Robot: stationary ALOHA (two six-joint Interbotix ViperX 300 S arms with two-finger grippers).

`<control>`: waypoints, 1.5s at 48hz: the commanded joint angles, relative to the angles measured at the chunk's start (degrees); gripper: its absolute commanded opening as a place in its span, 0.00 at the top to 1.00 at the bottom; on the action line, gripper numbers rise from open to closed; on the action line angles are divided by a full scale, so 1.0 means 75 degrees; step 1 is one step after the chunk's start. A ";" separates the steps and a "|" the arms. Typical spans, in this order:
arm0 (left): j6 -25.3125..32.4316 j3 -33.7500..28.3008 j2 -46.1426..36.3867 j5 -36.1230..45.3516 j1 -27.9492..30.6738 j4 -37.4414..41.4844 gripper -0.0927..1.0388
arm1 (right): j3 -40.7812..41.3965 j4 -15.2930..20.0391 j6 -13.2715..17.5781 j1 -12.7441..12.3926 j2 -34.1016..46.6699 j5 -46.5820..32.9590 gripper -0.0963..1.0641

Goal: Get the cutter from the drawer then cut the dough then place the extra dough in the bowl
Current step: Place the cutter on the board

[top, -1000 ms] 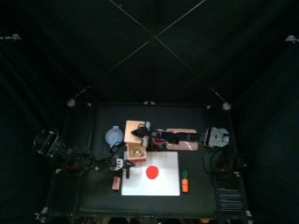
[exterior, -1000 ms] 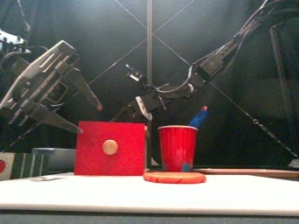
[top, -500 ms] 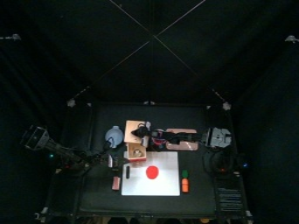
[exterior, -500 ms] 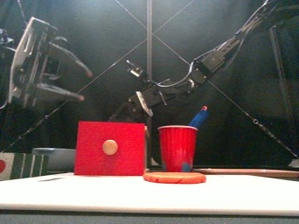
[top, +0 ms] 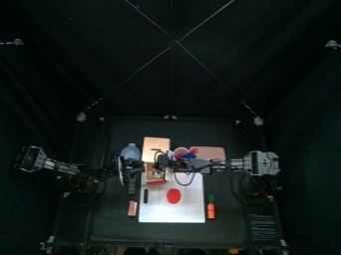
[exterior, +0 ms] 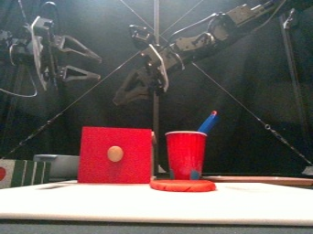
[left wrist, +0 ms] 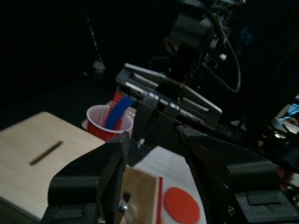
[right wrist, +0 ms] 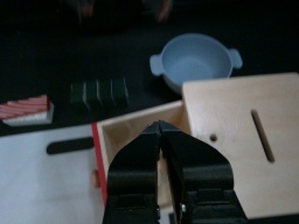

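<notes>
Dim booth; brightly lit white board [top: 160, 211]

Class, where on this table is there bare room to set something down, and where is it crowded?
Free: the white board in front of and beside the red dough, and the table right of the board, past the orange toy. Crowded: the row behind the board, where bowl, wooden box and red cup stand close.
</notes>
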 commanded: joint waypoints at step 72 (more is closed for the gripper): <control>-0.0012 0.0363 -0.0457 -0.0375 0.0234 0.0211 0.18 | -0.0773 -0.0457 -0.0082 0.0105 0.0996 0.0598 0.56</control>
